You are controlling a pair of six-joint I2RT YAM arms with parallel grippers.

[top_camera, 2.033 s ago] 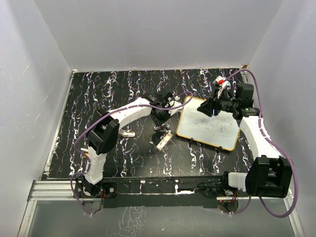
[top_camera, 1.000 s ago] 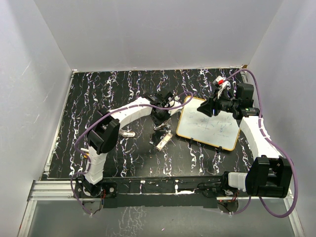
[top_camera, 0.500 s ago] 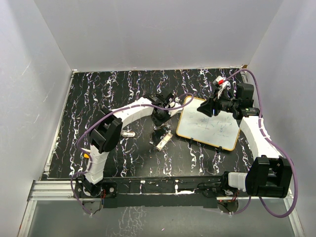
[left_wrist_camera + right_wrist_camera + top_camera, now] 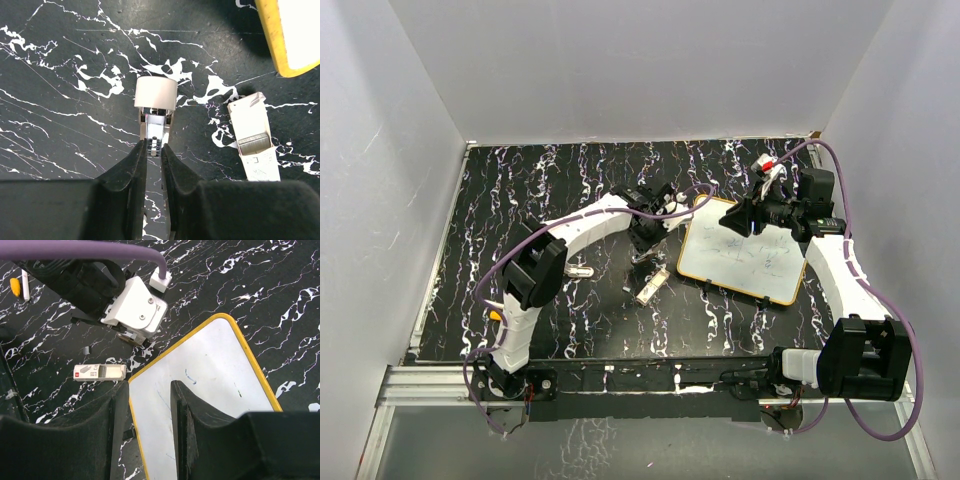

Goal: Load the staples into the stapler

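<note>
The stapler lies on the black marbled table, a white cap at its far end and its bare metal channel running toward me. My left gripper is shut, fingertips pinching the thin inner metal part of that channel. In the top view the left gripper sits just above the stapler. The staples lie in an open cream box just right of the stapler, also visible as the staples box. My right gripper hovers open and empty over the whiteboard's corner, right gripper in the top view.
A yellow-rimmed whiteboard lies right of the stapler, its corner close by. An orange cap and thin white pen lie at the left. A small clear object lies near the left forearm. White walls enclose the table.
The left arm's wrist has shifted slightly toward the back while staying at the stapler. The right arm, box and whiteboard have not moved.
</note>
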